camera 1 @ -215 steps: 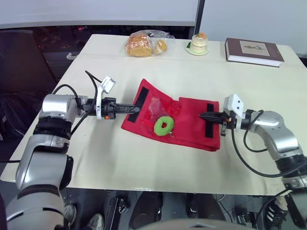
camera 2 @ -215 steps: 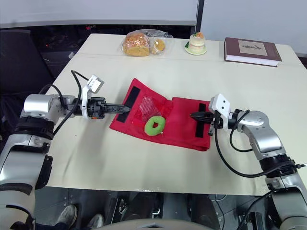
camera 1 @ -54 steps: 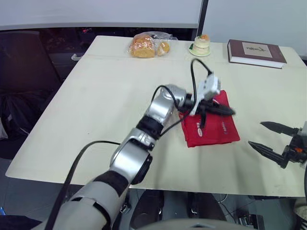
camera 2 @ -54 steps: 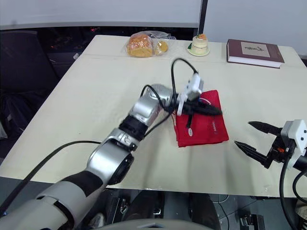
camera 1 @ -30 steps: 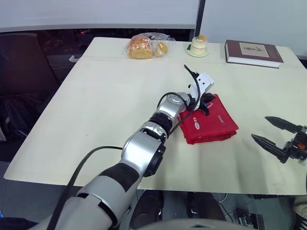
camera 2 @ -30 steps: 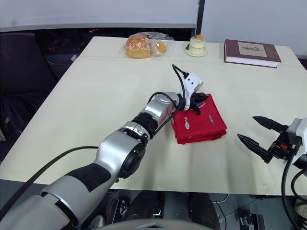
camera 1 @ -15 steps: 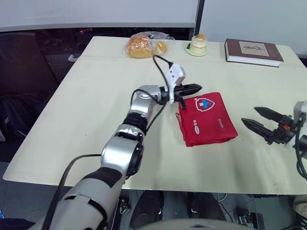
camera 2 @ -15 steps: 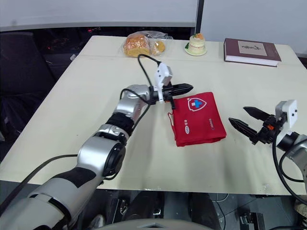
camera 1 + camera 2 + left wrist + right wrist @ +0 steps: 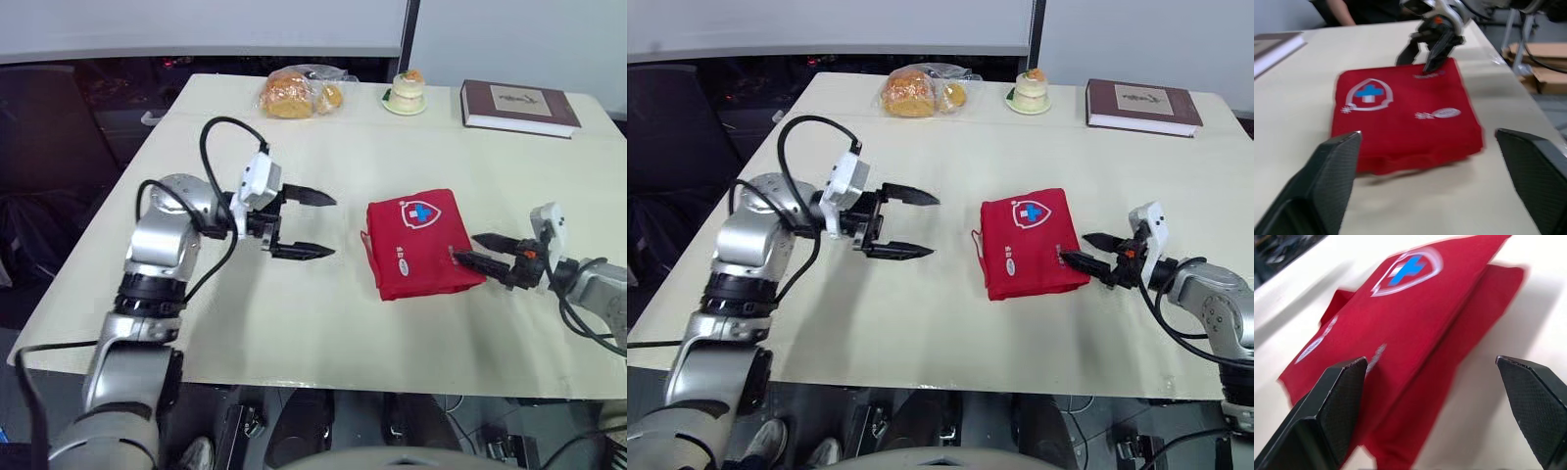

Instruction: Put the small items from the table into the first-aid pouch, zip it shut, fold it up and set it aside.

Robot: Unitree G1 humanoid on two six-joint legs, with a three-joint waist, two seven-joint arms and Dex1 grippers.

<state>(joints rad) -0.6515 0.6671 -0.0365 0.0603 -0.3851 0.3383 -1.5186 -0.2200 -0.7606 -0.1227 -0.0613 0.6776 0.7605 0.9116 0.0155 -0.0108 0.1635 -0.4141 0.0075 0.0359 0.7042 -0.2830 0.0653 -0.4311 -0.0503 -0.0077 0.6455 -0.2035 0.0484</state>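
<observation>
My left gripper (image 9: 332, 227) has backed well off the folded pouch (image 9: 421, 243), spread wide. My right gripper (image 9: 465, 248) has moved in, parted, at the pouch's right edge. Bare table (image 9: 294, 313) lies between my left gripper and the pouch.

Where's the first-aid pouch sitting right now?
In the head views the folded first-aid pouch lies on the table, right of centre, with the open right tool at its right edge and the open left tool apart to its left.
</observation>
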